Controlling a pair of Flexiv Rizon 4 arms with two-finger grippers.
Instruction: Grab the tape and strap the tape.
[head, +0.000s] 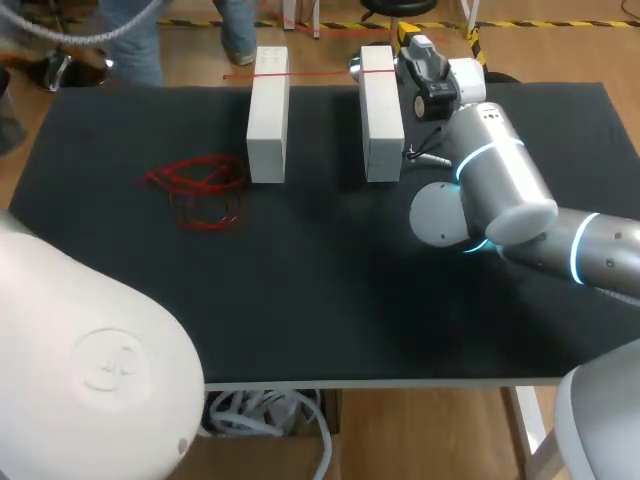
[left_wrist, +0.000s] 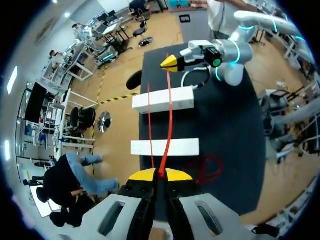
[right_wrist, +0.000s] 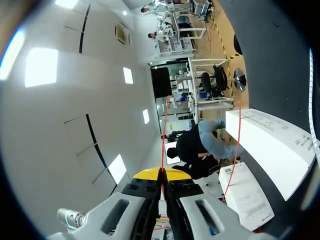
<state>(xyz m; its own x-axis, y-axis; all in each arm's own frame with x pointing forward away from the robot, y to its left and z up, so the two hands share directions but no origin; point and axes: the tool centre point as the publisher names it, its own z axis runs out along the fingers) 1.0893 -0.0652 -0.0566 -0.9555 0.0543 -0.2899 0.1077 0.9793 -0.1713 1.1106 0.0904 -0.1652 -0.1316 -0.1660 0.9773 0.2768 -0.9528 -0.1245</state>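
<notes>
Tape (head: 300, 73), red and thin, is stretched taut over the top of the right-hand white block (head: 381, 112), near that block's far end. From there it is carried on across the second white block (head: 267, 115), which stands parallel to the first and apart from it.

In the left wrist view the tape (left_wrist: 170, 120) is seen as a broad strand with a thinner one beside it. Both cross the right-hand white block (left_wrist: 162, 100) and the second block (left_wrist: 165, 147).

The left gripper (left_wrist: 160, 175) is closed, with its yellow tips pinched together on the tape. It is placed beyond the second block, on the side away from the right-hand block.

The right gripper (right_wrist: 162, 174) is likewise clamped on the tape, the strand rising from between its tips. It is held just past the right-hand white block (right_wrist: 270, 145) on the outer side, and is also seen there from the left wrist (left_wrist: 175, 61).

A loose red tangle (head: 200, 188) lies on the black table (head: 320, 300), well apart from the right-hand block, past the second block.
</notes>
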